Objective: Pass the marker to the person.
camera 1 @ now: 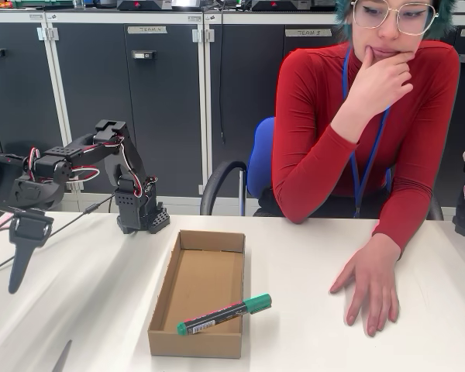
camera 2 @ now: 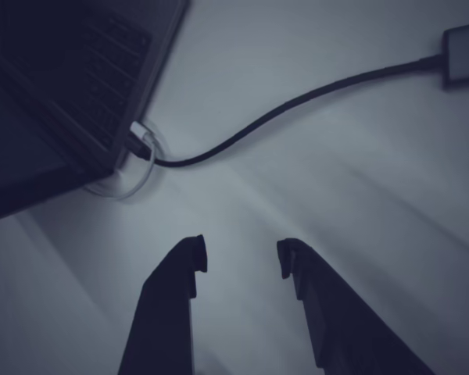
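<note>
Fixed view bright & even; wrist view dim, bluish, soft.

Fixed view: diffuse light from above, white table (camera 1: 294, 256) close to blown out, soft shadows only — faint one under the person's hand (camera 1: 370, 283), darker one inside the cardboard box (camera 1: 198, 294) along its left wall. Cabinets (camera 1: 139, 101) behind sharp, w/ mild sheen. Slight blur on the gripper (camera 1: 23, 248) at left edge. Wrist view: underexposed, cold tint, streaky motion blur across the surface; fingers (camera 2: 168, 312) near-black silhouettes, laptop (camera 2: 55, 86) top-left murky, cable (camera 2: 297, 105) soft-edged.
</note>
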### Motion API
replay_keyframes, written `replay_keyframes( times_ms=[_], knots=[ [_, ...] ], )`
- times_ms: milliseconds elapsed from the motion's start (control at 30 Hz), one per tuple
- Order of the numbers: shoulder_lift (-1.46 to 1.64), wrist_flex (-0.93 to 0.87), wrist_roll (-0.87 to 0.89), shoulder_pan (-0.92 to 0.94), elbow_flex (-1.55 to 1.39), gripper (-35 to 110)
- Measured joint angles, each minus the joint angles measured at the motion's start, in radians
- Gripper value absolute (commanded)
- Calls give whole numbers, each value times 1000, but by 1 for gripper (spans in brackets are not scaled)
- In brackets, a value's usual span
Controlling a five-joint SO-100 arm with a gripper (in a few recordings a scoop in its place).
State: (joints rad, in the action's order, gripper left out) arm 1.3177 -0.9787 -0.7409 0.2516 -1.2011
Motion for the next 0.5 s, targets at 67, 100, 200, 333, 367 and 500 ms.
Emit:
replay_keyframes(
  times_ms=[67, 100, 200, 333, 367, 500],
  knots=[
    [0, -20, 34, -23, 15, 21],
    [0, -44, 63, -37, 18, 22],
    [18, -129, 193, -118, 20, 23],
    [66, -212, 347, -233, 20, 23],
    [75, -229, 365, -262, 20, 23],
    [94, -244, 459, -357, 40, 23]
  ],
)
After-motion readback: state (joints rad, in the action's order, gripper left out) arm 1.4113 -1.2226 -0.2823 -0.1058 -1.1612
